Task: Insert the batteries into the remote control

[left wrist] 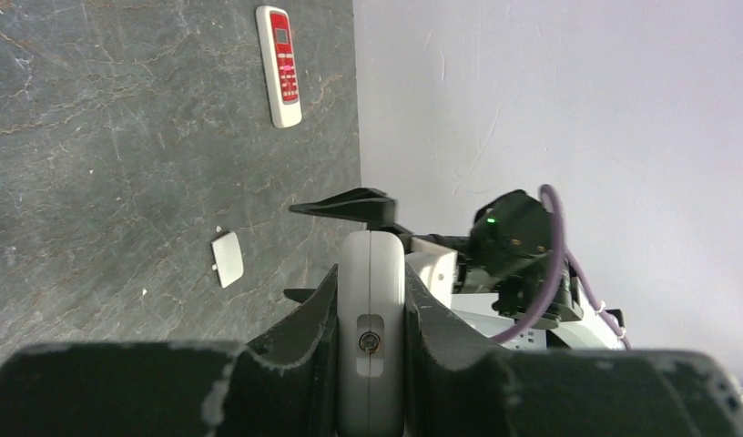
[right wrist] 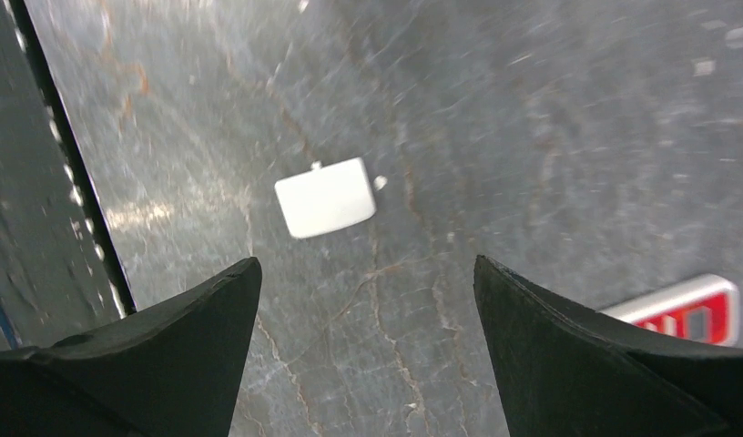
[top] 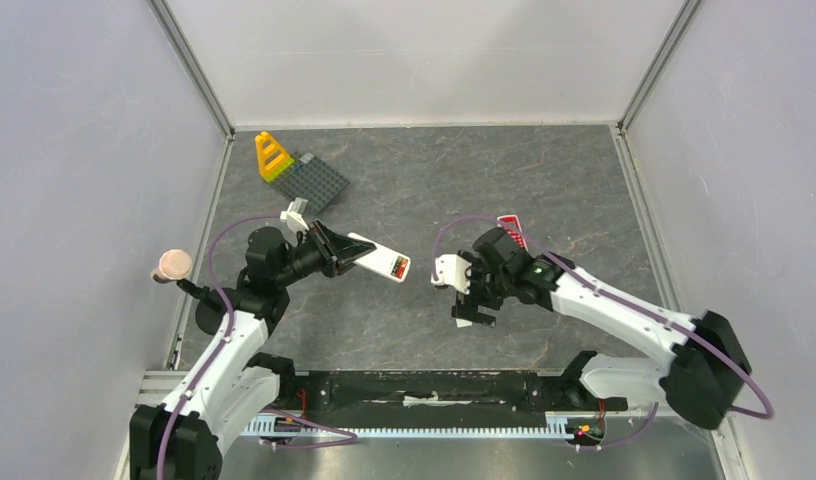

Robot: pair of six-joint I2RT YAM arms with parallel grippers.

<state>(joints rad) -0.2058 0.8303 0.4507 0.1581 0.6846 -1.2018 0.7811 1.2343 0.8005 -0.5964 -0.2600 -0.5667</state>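
Top view: left claw (top: 339,250) is clamped on the white remote (top: 379,262), held above the table (top: 544,180), red-marked end toward centre. Right claw (top: 466,300) is spread wide and empty, facing that end, apart from it. Red remote (top: 508,223) is partly hidden behind the right arm.

Left wrist: remote sits edge-on, touching both fingers (left wrist: 318,314). White cover (left wrist: 227,259) lies flat on the table, with the red remote well beyond it.

Right wrist: jaws wide, nothing between them. The cover lies on the table ahead, and a corner of the red remote shows at the right edge.
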